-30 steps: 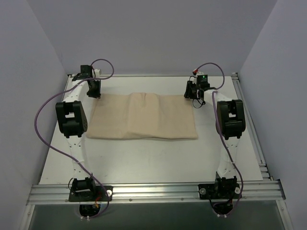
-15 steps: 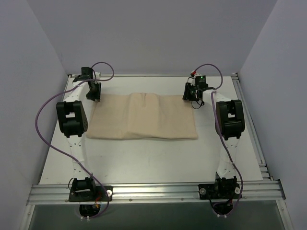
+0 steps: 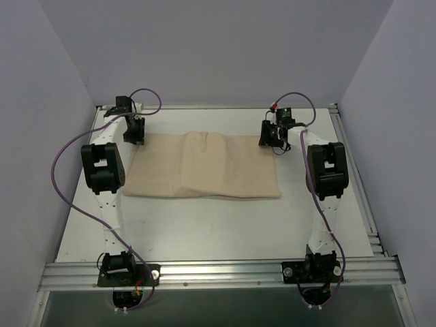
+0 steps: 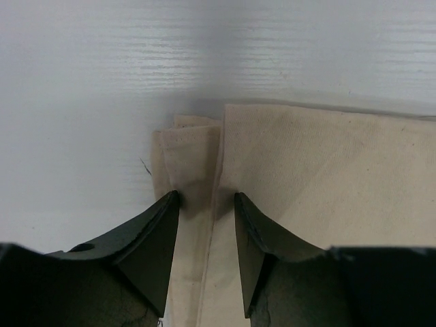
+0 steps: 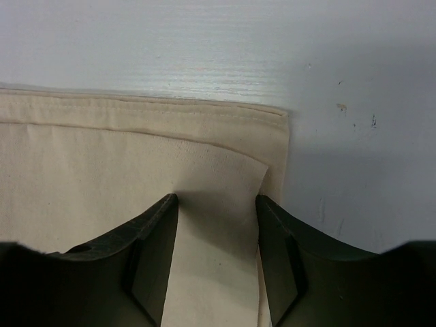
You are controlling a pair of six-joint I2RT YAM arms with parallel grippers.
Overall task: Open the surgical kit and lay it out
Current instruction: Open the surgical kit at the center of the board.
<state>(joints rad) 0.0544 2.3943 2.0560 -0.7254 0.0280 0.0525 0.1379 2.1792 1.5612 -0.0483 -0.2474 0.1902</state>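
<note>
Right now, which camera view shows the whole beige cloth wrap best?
The top external view: the cloth wrap is seen whole there, with all four edges, lying folded shut on the table. The left wrist view shows only its far left corner with folded layers. The right wrist view shows only its far right, hemmed corner.

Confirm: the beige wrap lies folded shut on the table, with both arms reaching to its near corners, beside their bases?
No. The beige wrap is folded shut, but the left gripper and right gripper are at its far corners, not its near ones, as the top external view shows.
</note>
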